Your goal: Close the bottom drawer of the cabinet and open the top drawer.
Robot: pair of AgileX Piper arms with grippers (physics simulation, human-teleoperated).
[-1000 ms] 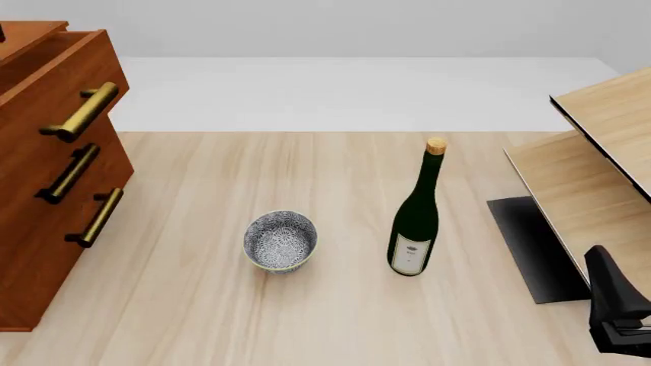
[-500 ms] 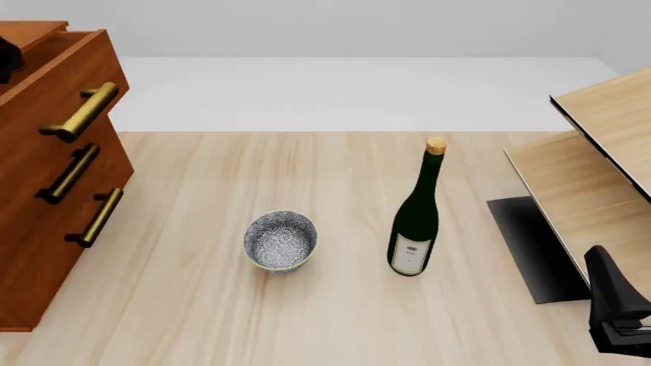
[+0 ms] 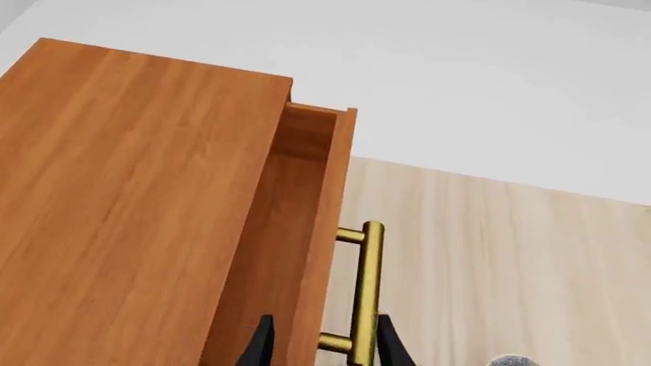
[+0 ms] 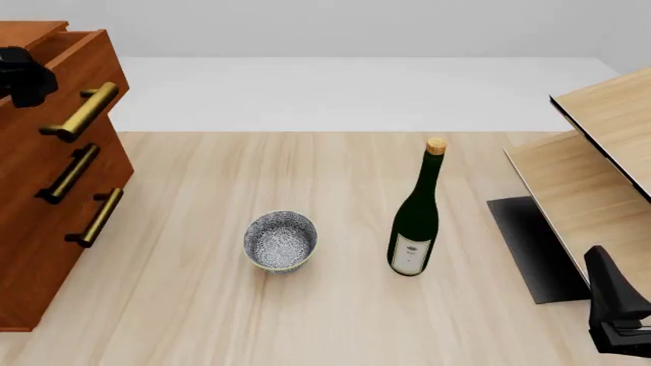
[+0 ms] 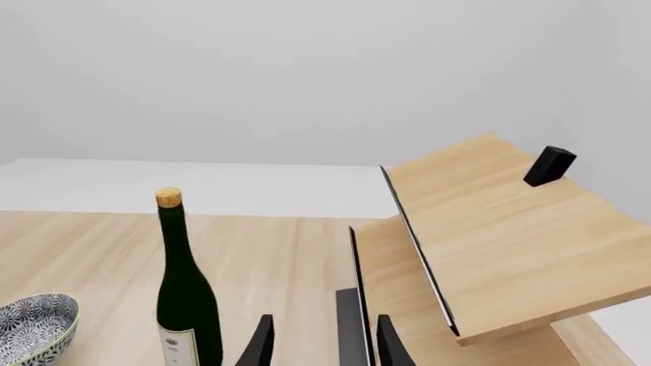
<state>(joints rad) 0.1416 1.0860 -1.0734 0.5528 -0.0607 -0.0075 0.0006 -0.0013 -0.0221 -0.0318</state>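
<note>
Left wrist view first: it looks down over the flat top of the cabinet (image 3: 133,206), and the top drawer (image 3: 305,229) is slid out a bit past the cabinet's front edge, so you can see into a narrow slice of its inside. The left gripper (image 3: 319,347) has its two dark fingertips spread apart, one on each side of the drawer front and its brass bar handle (image 3: 367,290) — open, not squeezing anything as far as I can see. Front view: the cabinet (image 4: 41,252) sits at the left edge of the table (image 4: 336,320), the top drawer (image 4: 61,84) sticks out further than the two below it, and the bottom drawer (image 4: 46,259) looks pushed in, flush with the middle one. The left gripper (image 4: 29,82) shows as a dark shape right above the top drawer, near its handle. In the middle of the table there's a patterned bowl (image 4: 280,241) and, to its right, a green bottle (image 4: 417,221) standing upright, apart from each other. A pale-wood shelf unit (image 4: 590,160) is on the right, and the right arm is a dark lump in the bottom right corner. Right wrist view: the right gripper (image 5: 319,347) has its fingertips parted with nothing between them, hanging well clear of the bottle (image 5: 183,297), bowl (image 5: 36,320) and shelf unit (image 5: 489,229).
</note>
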